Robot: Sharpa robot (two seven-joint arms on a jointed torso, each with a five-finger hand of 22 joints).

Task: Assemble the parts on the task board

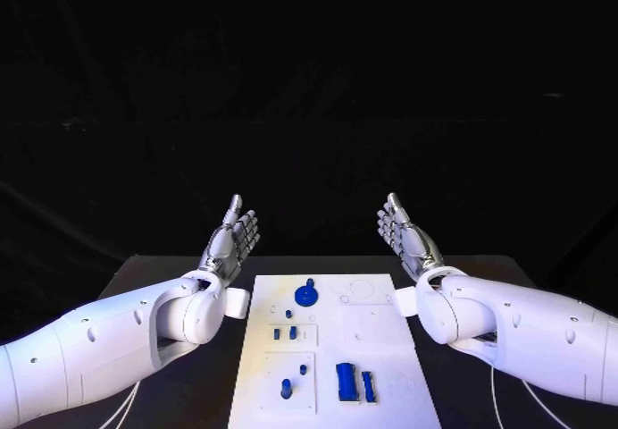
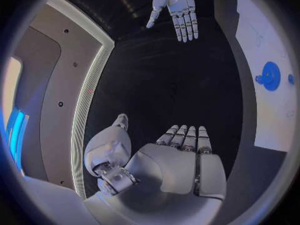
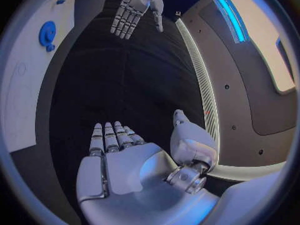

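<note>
Hands (image 1: 232, 239) apart; task board (image 1: 387, 357) lengthwise

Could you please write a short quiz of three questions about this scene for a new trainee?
1. True or false: the left hand holds a blue part.
2. Which part lies nearest the far end of the task board? A) round blue part B) long blue block C) grey screw
3. Fill in: the right hand is raised beside the board with its fingers ____.

Key:
1. False; it is empty, fingers apart.
2. A, the round blue part; the long blue block lies at the near end.
3. apart
</note>
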